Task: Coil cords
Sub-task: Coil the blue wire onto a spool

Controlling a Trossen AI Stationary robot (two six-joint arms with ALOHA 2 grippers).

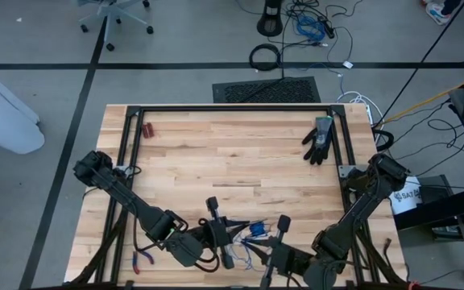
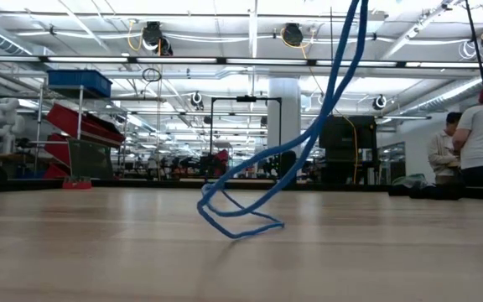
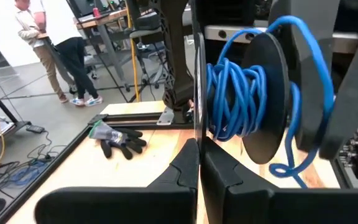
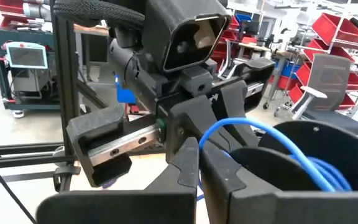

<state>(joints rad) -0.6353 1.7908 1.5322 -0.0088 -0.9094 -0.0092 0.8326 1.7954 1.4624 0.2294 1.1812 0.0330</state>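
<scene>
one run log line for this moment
stage: coiling | blue cord: wound on black spool, tail on table | left end effector: shut | right end effector: shut

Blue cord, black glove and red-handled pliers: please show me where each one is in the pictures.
blue cord [image 3: 232, 93]: left wrist view, on the windings wrapped around the dark spool.
black glove [image 1: 319, 141]: high view, on the palm, near the table's far right corner.
red-handled pliers [image 1: 142, 258]: high view, on the red handles beside the left arm.
</scene>
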